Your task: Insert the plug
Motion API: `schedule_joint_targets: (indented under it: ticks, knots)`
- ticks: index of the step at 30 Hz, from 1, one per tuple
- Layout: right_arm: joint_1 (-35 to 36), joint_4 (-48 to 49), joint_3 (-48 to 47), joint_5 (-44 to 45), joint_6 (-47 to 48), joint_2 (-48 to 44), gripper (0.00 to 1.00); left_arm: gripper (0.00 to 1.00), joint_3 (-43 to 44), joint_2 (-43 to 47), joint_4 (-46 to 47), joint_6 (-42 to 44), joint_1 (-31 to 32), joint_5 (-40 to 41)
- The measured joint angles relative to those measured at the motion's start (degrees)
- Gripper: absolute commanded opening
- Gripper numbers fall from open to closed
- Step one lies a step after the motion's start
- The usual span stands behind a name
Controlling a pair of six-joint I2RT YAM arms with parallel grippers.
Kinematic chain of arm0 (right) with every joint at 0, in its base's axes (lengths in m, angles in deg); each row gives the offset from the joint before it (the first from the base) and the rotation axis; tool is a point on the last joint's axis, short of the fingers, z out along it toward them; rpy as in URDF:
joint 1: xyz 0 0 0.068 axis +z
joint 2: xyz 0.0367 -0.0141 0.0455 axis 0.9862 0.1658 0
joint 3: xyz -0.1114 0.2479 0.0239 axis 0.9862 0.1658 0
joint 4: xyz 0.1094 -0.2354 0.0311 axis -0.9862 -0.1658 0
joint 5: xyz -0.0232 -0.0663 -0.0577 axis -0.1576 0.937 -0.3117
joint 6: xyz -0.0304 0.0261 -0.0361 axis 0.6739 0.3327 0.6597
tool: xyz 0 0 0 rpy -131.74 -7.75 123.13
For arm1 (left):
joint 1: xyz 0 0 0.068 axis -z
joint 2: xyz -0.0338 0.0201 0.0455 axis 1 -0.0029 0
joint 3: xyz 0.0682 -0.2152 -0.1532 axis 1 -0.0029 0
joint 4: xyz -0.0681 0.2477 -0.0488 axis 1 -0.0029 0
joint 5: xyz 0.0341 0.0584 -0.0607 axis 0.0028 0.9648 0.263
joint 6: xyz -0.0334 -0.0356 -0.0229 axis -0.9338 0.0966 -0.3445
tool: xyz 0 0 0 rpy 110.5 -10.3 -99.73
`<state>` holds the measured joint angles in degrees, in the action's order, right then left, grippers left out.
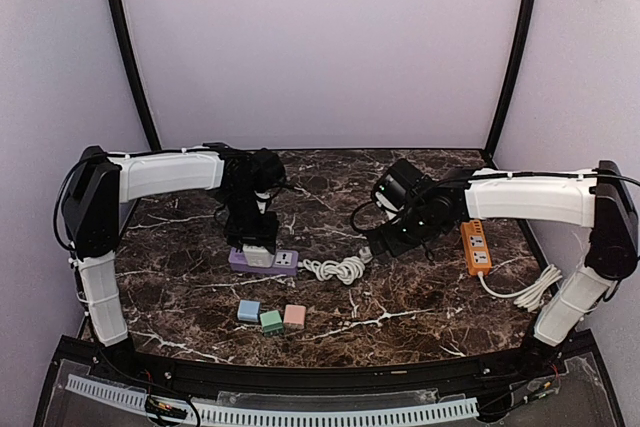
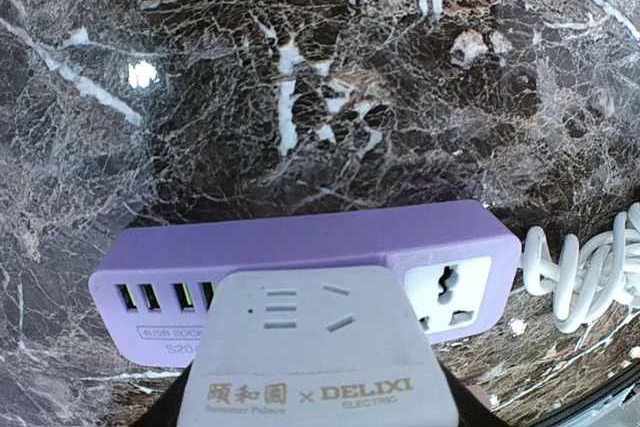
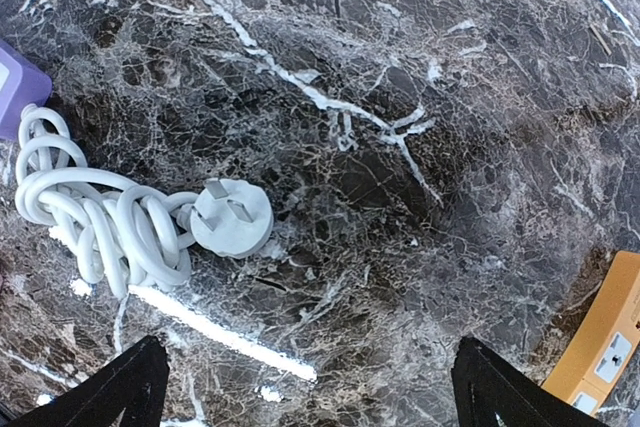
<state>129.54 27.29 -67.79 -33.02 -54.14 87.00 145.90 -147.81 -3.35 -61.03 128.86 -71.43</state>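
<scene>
One plug (image 3: 232,219), white, lies ahead-left of our R pincer (image 3: 310,367); prongs up, cord (image 3: 100,232) trailing left; jaws wide, empty; R arm (image 1: 520,197) nearer.

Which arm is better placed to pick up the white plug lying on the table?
Right. The right gripper hangs open over the white plug, with the orange strip on its side. The left gripper holds a grey adapter at the purple strip.
</scene>
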Motion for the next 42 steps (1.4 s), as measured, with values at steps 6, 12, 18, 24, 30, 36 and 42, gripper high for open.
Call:
schedule_joint_targets:
  ticks: [6,12,18,24,30,36,42]
  knots:
    - [0.0,0.0,-0.6,0.6,0.4,0.1,0.99,0.16,-0.4,0.1,0.3,0.0,0.0,-0.2]
    - [0.0,-0.1,-1.0,1.0,0.8,0.2,0.99,0.33,-0.5,0.4,0.3,-1.1,0.0,0.0]
    - [0.0,-0.2,-1.5,1.5,1.0,0.2,0.99,0.5,-1.4,1.2,1.2,-2.5,0.1,0.5]
    - [0.0,-0.2,-1.5,1.8,1.2,0.2,0.99,0.64,-0.9,1.8,1.4,-2.6,0.6,1.6]
    - [0.0,-0.2,-1.5,2.1,1.2,0.2,0.99,0.77,-0.2,-0.8,3.7,-2.4,1.0,4.0]
    - [0.0,-0.1,-1.5,2.1,1.2,0.2,0.99,0.82,0.7,-1.2,3.2,-2.3,1.0,5.1]
    - [0.0,-0.1,-1.5,2.1,1.2,0.1,0.99,0.86,5.4,-1.3,0.0,-2.2,1.0,5.8]
